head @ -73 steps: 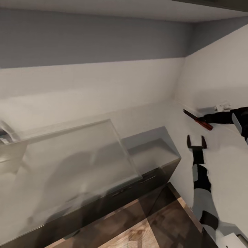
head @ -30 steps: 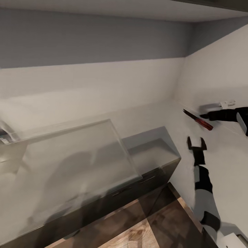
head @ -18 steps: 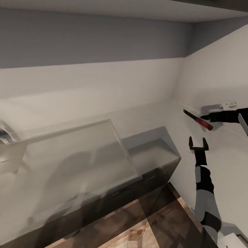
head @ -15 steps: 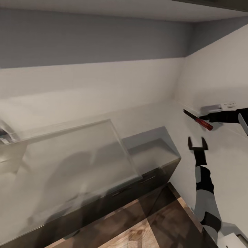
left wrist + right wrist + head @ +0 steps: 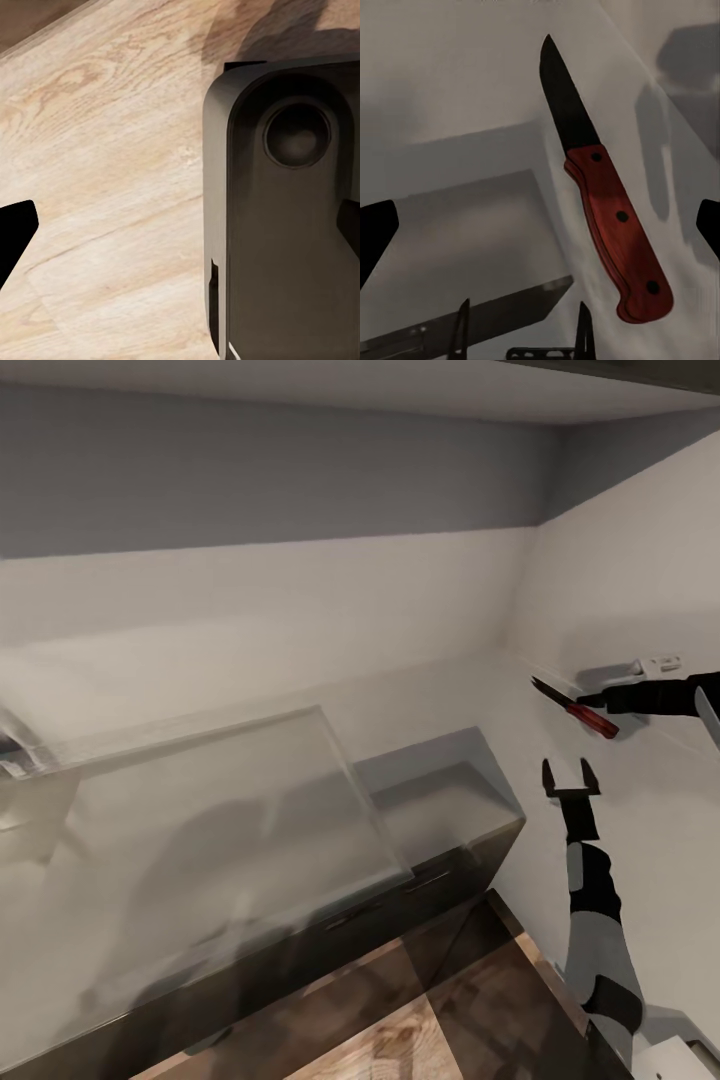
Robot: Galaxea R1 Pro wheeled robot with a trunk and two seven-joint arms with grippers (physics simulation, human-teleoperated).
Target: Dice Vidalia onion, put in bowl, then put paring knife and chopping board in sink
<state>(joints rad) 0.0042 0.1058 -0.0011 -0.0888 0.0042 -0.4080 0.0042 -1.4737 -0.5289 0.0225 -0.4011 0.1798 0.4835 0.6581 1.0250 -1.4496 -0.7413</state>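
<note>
— Paring knife: where is it?

— Lying on the pale surface beside the wall, at the right of the head view, well above the wooden floor and off past the end of the countertop. Red handle, dark blade, the point aimed away from the right arm.

— Does the right gripper have it?

— Hard to say. In the right wrist view its fingertips stand spread wide, and the knife lies slantwise between them, touching neither tip that shows. In the head view the dark end of the right arm meets the handle's end, but I cannot tell whether anything grips it.

— And the left gripper?

— Raised, below the knife in the head view, its two fingers parted and nothing between them. It is apart from the knife and just beyond the counter's corner.

— What does the left wrist view give?

— Light wood-grain floor and a dark rounded housing with a round recess in it.

— Anything else near the knife?

— A small white part that moves with the right arm, just above it. The grey countertop runs off to the left over dark cabinets.
</note>
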